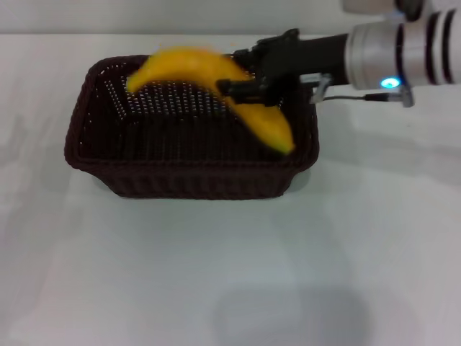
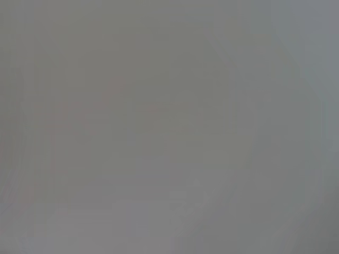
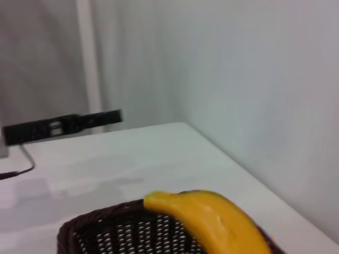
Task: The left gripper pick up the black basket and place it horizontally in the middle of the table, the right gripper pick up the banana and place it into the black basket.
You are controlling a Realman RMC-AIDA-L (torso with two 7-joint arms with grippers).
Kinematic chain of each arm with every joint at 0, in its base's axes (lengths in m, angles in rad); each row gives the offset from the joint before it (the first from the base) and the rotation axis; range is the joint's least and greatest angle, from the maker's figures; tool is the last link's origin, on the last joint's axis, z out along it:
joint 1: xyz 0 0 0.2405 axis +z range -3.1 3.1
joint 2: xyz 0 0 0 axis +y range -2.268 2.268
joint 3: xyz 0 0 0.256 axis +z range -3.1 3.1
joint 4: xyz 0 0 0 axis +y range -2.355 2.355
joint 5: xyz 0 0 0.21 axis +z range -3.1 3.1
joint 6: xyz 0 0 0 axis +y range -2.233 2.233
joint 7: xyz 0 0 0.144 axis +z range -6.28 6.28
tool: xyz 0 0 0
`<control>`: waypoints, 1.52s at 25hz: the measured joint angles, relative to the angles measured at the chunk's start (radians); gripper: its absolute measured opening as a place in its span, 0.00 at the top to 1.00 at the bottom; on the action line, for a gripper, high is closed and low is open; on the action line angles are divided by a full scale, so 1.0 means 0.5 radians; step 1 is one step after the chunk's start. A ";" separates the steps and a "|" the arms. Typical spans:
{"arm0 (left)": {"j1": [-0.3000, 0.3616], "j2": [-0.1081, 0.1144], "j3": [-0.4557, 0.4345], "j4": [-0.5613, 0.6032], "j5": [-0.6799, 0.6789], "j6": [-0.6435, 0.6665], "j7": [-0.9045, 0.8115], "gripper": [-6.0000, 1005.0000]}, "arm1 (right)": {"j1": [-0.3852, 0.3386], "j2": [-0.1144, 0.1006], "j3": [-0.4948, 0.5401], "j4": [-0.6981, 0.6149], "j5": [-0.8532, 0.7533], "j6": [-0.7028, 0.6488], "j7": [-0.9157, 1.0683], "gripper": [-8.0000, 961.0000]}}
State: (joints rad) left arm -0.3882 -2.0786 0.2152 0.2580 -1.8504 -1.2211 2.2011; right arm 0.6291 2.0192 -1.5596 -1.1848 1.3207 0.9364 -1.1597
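The black basket (image 1: 189, 148) lies lengthwise across the middle of the white table (image 1: 230, 274). My right gripper (image 1: 248, 88) reaches in from the right and is shut on the banana (image 1: 193, 66), holding it above the basket's far right part. The banana's one end hangs near the basket's right rim. In the right wrist view the banana (image 3: 212, 219) sits over the basket rim (image 3: 100, 222). My left gripper shows at the left of the right wrist view; the left wrist view shows only plain grey.
My black left gripper (image 3: 61, 126), with a cable, is held above the table beside a white post (image 3: 87, 58). White tabletop extends in front of and to both sides of the basket.
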 joint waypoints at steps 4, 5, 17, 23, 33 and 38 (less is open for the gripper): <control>-0.023 0.000 0.005 -0.008 0.008 0.000 0.001 0.29 | 0.004 0.004 -0.094 0.049 0.021 -0.114 -0.013 0.49; -0.020 0.000 0.005 -0.010 0.008 0.000 0.001 0.29 | -0.009 0.005 -0.098 0.051 0.034 -0.142 -0.012 0.49; 0.008 0.000 0.005 -0.010 0.009 -0.020 0.005 0.29 | -0.480 -0.012 0.676 0.450 1.468 0.448 -0.641 0.10; 0.002 -0.002 0.005 -0.053 0.015 -0.028 0.070 0.29 | -0.507 -0.011 1.148 1.319 2.070 1.040 -1.670 0.11; 0.018 -0.007 -0.010 -0.087 -0.001 -0.151 0.161 0.29 | -0.529 -0.003 1.804 2.138 2.125 0.654 -3.642 0.11; 0.029 -0.012 -0.010 -0.159 -0.126 -0.158 0.272 0.29 | -0.550 -0.006 1.817 2.181 2.127 0.662 -3.559 0.11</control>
State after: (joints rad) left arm -0.3740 -2.0846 0.2101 0.1783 -1.9136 -1.3002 2.3372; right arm 0.3540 2.0163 -0.6510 -0.0943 2.3841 1.2674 -2.9391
